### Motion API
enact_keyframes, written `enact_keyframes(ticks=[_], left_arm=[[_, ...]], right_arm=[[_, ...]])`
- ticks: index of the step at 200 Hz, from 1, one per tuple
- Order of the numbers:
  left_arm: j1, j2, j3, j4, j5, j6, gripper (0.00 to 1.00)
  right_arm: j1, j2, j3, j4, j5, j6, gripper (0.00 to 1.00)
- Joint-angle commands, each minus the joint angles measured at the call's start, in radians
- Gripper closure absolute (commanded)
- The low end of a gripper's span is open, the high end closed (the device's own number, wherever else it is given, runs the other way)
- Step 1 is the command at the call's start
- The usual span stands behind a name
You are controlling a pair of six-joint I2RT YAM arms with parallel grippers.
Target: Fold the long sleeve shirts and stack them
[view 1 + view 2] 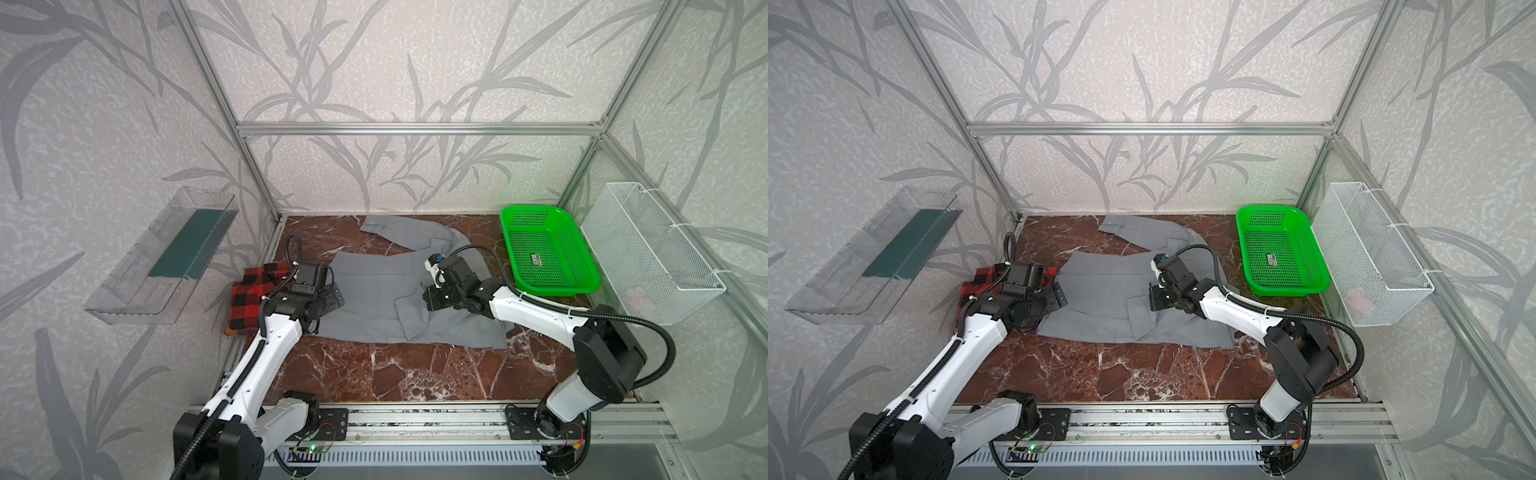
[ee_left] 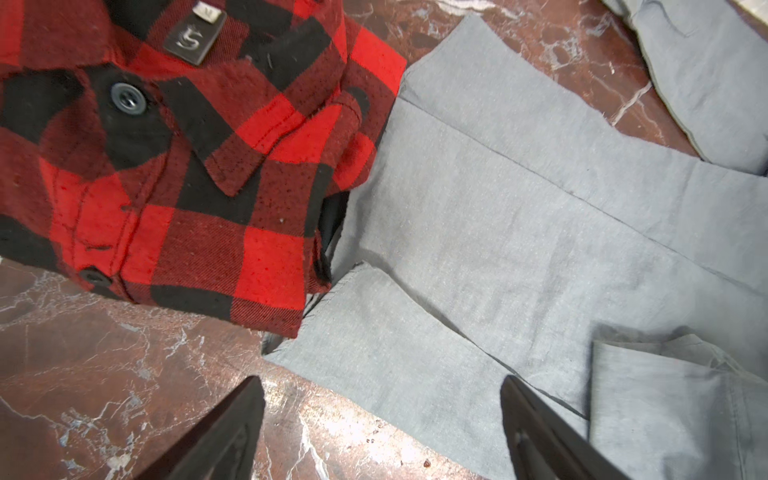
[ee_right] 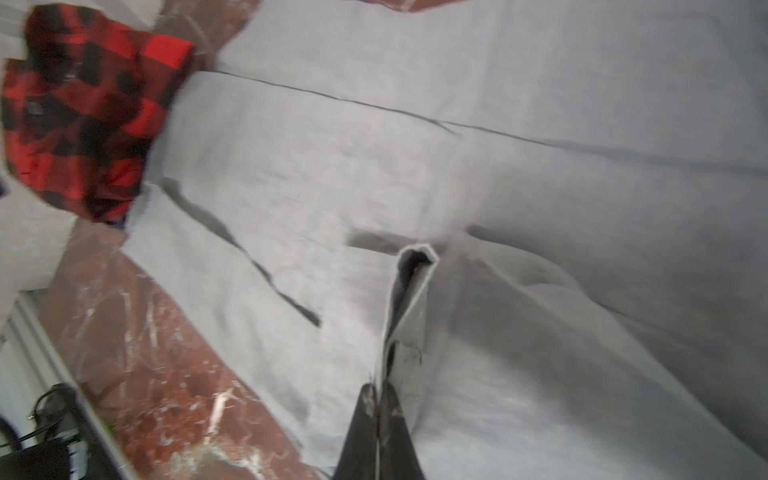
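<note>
The grey shirt [image 1: 374, 299] lay spread at the centre of the surface [image 1: 415, 374]. Its long axis ran left to right, and one sleeve [image 1: 386, 230] trailed toward the rear. The plaid shirt [image 1: 249, 299] lay folded at the left, touching the grey shirt's left edge. The right hand [image 3: 379, 390] was pressed together, pinching a raised edge of grey cloth over the right half of the body; the blurred right wrist view does not settle whether this edge was a cuff. The left hand [image 2: 380, 380] was spread and held nothing, poised above the near left corner of the grey shirt, just beside the plaid shirt. The left hand was therefore the nearer to the left end. The pinched edge probably had to travel left along the long axis, toward the left hand.
</note>
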Motion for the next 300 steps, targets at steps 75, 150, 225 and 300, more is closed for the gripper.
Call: enact_keyframes(ticks=[75, 150, 225, 300], left_arm=[[0.027, -0.096, -0.016, 0.002, -0.073, -0.022, 0.02], [0.041, -0.123, -0.022, 0.007, -0.072, -0.029, 0.01], [0.036, -0.054, -0.025, -0.005, 0.015, -0.011, 0.01], [-0.162, 0.093, -0.089, 0.007, 0.134, -0.11, 0.01]], right_arm=[[0.222, 0.37, 0.328, 0.19, 0.117, 0.205, 1.0], [0.319, 0.518, 0.462, 0.241, 0.136, 0.163, 0.73], [0.209, 0.164, 0.157, 0.275, 0.195, 0.102, 0.41], [-0.086, -0.312, -0.248, 0.095, 0.245, 0.073, 0.43]])
